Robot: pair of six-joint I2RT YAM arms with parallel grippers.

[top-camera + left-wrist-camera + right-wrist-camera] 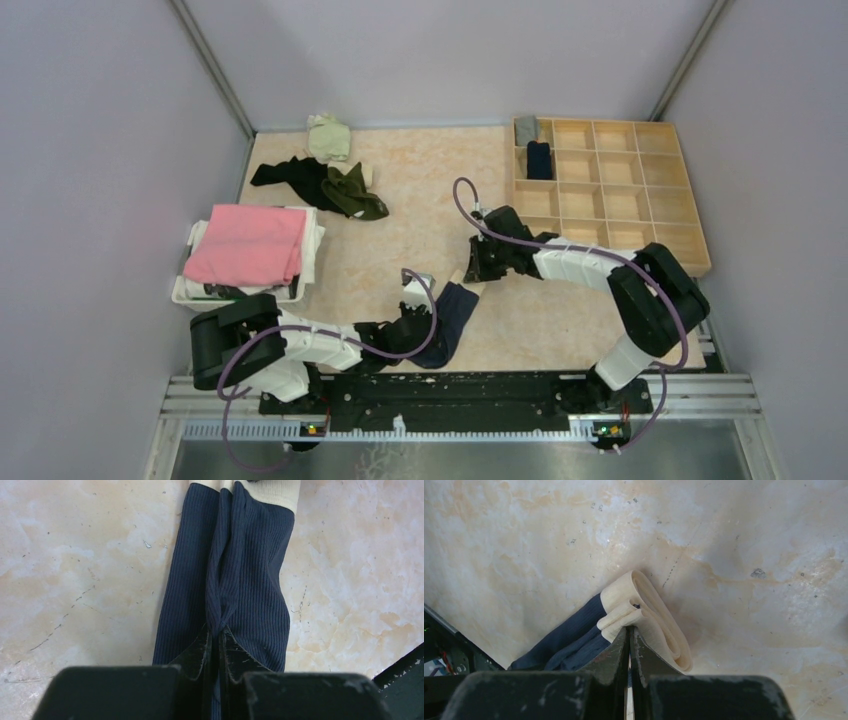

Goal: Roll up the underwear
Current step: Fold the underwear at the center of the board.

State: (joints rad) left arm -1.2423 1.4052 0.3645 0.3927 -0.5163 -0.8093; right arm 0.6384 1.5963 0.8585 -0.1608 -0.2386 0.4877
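Navy underwear (pixel 455 318) lies stretched on the table (pixel 420 220), left of the wooden tray (pixel 660 205) and nearer the arm bases. Left gripper (pixel 216 630) pinches its navy end; right gripper (pixel 629 629) is clamped on the beige waistband (pixel 651 617), the tray-side end.

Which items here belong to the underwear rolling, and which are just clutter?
Job: navy underwear, pinched by left gripper and right gripper; dark-and-olive pile; grey roll and navy roll in wooden tray.
Lying about: pink cloth, white basket.
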